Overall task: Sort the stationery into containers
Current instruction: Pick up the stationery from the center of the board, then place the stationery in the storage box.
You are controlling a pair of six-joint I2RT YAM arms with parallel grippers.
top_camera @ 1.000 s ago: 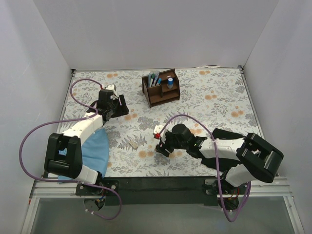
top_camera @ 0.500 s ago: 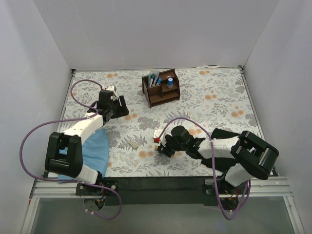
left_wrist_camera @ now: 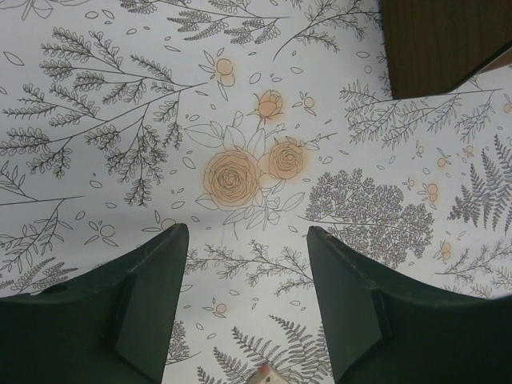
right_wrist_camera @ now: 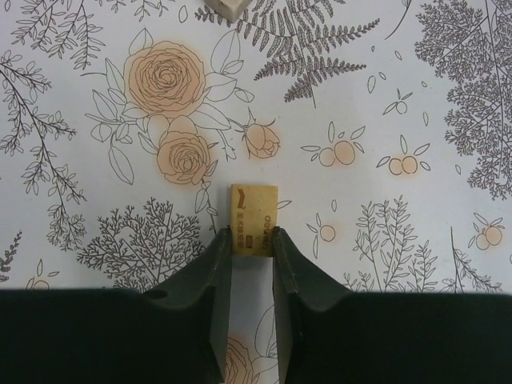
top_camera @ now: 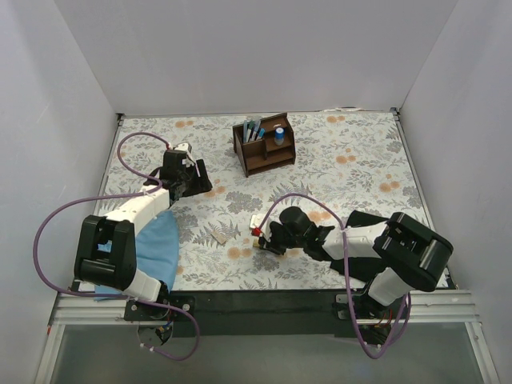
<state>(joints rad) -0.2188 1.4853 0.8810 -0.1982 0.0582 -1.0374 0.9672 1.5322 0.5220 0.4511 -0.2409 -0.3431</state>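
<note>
The small tan block (right_wrist_camera: 254, 218), seen close in the right wrist view, carries the only printing. There is a faint brown curved mark near its far end, and a line of tiny brown characters runs along its left edge. The characters are too small and blurred to read. No other words, numbers or brand marks can be made out in any view.

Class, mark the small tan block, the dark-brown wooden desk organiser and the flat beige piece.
small tan block (right_wrist_camera: 254, 212): right wrist view, its top face.
dark-brown wooden desk organiser (top_camera: 266, 163): top view, near wall.
flat beige piece (top_camera: 218, 234): top view, centre.
</note>
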